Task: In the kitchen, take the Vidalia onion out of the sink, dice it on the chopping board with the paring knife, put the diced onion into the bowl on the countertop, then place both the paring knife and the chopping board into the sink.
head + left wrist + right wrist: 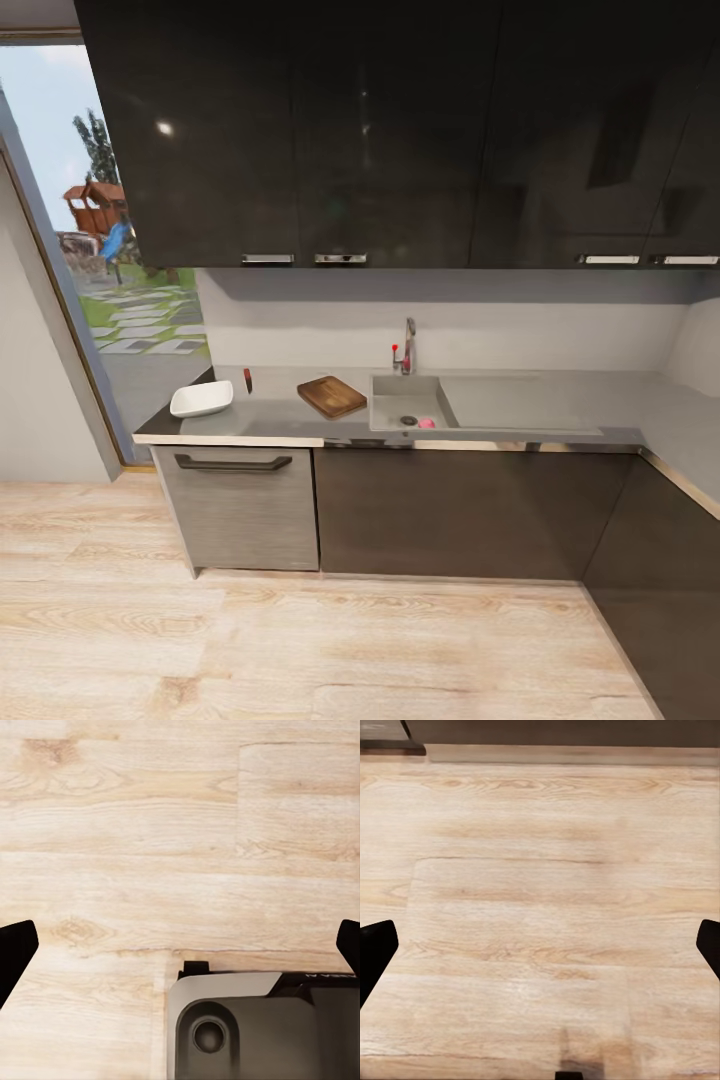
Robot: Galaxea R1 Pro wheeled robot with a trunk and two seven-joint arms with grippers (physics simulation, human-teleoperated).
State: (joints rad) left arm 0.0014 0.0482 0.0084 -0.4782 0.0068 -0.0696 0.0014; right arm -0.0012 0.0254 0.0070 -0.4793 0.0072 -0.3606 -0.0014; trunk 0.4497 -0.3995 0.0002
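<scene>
So I was standing back on the wood floor [300, 640], well short of the kitchen run, looking down at the whole thing. Biggest thing ahead of me was the row of glossy dark wall cupboards [400, 130] up top, with the dark base units [450, 510] below and one lighter grey drawer front [245, 510] with a dark handle off to my left. Further left was an open doorway [110, 250] with a garden and a playset outside.

The grey countertop [560, 410] ran across in front of me and bent round toward my right. Set into it, roughly straight ahead, was the sink [400, 400], with its flat drainer on my right side of the basin and the tap [408, 350] with its red knob behind it. The onion [427, 423] was sitting in the basin at the near edge, just beside the drain.

Just left of the sink lay the chopping board [331, 396], angled a bit, flat on the counter. Further left, near the counter's end, was the white bowl [202, 399], and the knife [248, 380] was between the bowl and board, nearer the bowl and toward the wall. Too small to tell much more about it.

My left gripper [180, 945] hung over bare floor with its fingers spread wide apart, holding nothing, and part of my own grey base [262, 1027] was under it. My right gripper [540, 945] was the same deal: fingers wide apart, nothing in them, just floorboards below.
</scene>
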